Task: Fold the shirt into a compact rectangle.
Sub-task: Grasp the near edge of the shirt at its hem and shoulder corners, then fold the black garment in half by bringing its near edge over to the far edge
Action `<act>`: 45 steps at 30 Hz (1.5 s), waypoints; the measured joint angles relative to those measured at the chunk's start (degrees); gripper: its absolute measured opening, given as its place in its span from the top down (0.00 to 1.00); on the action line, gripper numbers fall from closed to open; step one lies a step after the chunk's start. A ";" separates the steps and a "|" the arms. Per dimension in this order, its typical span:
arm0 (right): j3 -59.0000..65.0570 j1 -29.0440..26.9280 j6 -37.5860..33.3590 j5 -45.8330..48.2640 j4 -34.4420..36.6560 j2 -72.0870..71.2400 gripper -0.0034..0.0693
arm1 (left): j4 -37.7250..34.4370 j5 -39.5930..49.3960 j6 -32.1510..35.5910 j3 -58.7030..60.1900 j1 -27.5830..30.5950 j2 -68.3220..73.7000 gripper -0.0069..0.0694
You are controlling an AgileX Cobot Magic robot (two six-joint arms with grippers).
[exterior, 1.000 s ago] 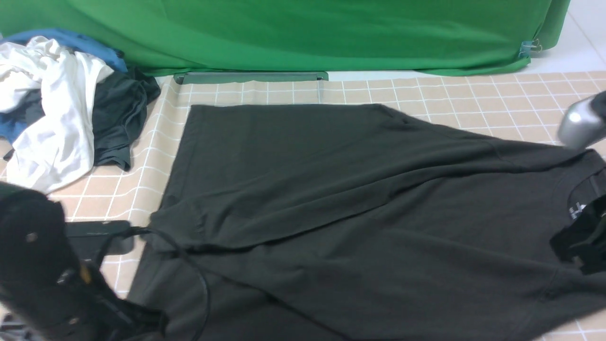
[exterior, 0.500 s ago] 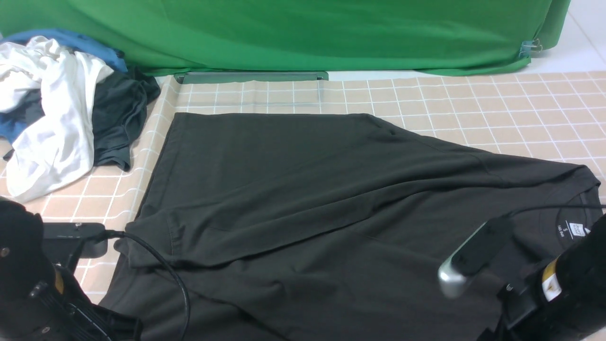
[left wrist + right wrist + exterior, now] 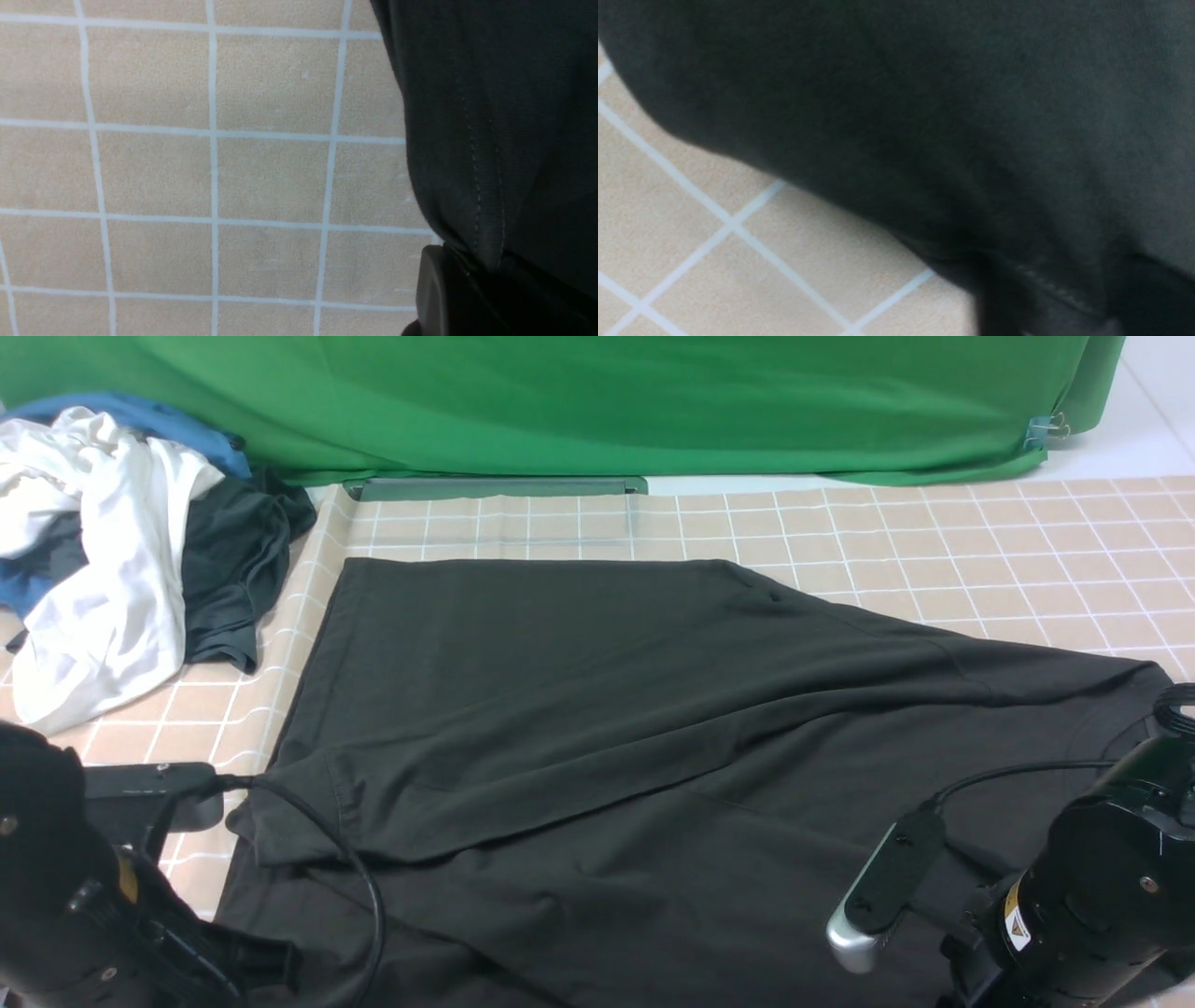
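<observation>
One green backdrop (image 3: 597, 401): hangs along the checked cloth's far edge.
Checked cloth (image 3: 934, 541): beige with white grid lines, covering the table.
Shirt (image 3: 597, 728): black, spread flat over the middle of the checked cloth from its left side to its right edge, with an upper layer lying across it as a slanting flap.
Clothes pile (image 3: 121, 560): white, blue and dark grey garments heaped at the checked cloth's far left corner, apart from the shirt.
Right arm (image 3: 1092, 896): at the checked cloth's near right corner, over the shirt's right end.
Left arm (image 3: 56, 896): at the checked cloth's near left corner.
Left gripper (image 3: 448, 298): one black finger shows, touching the shirt's stitched hem beside bare checked cloth; I cannot tell whether it is pinching.
Right gripper (image 3: 1008, 308): a dark blur at the shirt's hem above the checked cloth; I cannot tell whether it is spread or closed.
</observation>
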 joint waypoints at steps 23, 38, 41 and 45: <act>-17.09 -2.74 -0.16 11.16 -0.59 -1.49 0.88 | -0.65 -2.77 -2.82 -26.78 2.40 11.70 0.86; -39.93 -19.33 -4.39 11.75 -0.59 15.63 0.88 | -16.54 -4.84 5.21 -48.82 17.26 36.27 0.86; -46.90 -21.05 -4.90 12.93 -0.54 21.00 0.88 | -18.56 -3.83 5.33 -54.81 18.79 41.33 0.86; -55.12 -22.58 -5.95 14.37 -0.36 26.20 0.88 | -20.79 -2.90 5.24 -62.02 19.81 46.54 0.86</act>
